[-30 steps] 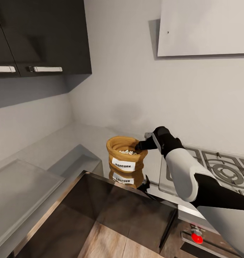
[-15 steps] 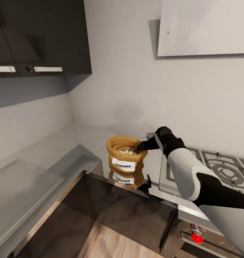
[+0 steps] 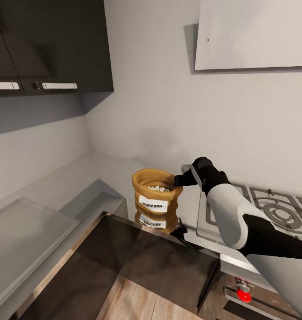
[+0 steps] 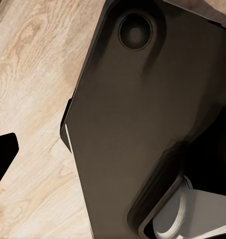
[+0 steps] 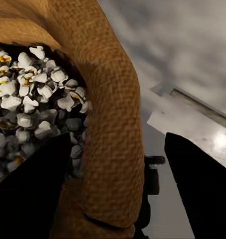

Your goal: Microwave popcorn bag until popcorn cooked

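You're facing a corner of the kitchen: steel countertop running along the wall, gas hob off to the right, dark cabinets up left, flat white hood up right. The popcorn bag stands upright on the countertop just left of the hob, label toward you, whitish popcorn heaped inside. Your right gripper is at the bag's rolled rim on its hob side. In the right wrist view the rim wall sits btwn the two dark fingers, one inside over the popcorn, one outside. Jaws look part open, straddling the rim, not yet pinched. Right arm is the near one. Left gripper's state: can't tell. Probably next: close on the rim, lift straight up along the bag's vertical axis.
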